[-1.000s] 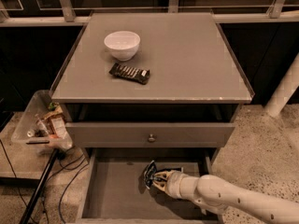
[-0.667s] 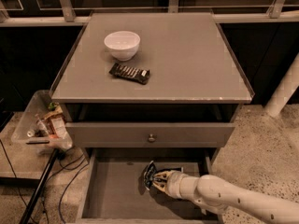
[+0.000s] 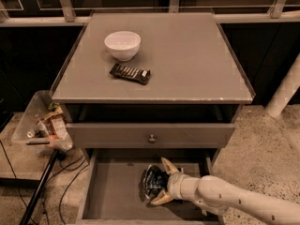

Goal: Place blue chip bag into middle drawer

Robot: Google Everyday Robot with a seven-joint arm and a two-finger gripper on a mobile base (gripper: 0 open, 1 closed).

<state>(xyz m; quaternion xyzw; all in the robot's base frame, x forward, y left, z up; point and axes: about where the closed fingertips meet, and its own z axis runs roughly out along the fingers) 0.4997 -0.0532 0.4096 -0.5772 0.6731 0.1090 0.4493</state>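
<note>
Down at the lower centre of the frame, the gripper (image 3: 159, 183) is inside the open drawer (image 3: 112, 191), its two fingers set either side of the bag (image 3: 151, 182) and spread wide open. The bag sits low over the drawer floor, right of middle and well inside the side walls. Whether it touches the floor, I can't tell. So the step in hand looks like the release. Best play: keep the fingers fully open, because crumpled foil can cling to a pad. Lift out straight, minding the drawer front with the knob (image 3: 152, 138) just above. Up on the worktop (image 3: 197, 64), the bowl (image 3: 123, 44) and the wrapper (image 3: 131, 73) are no part of this.
</note>
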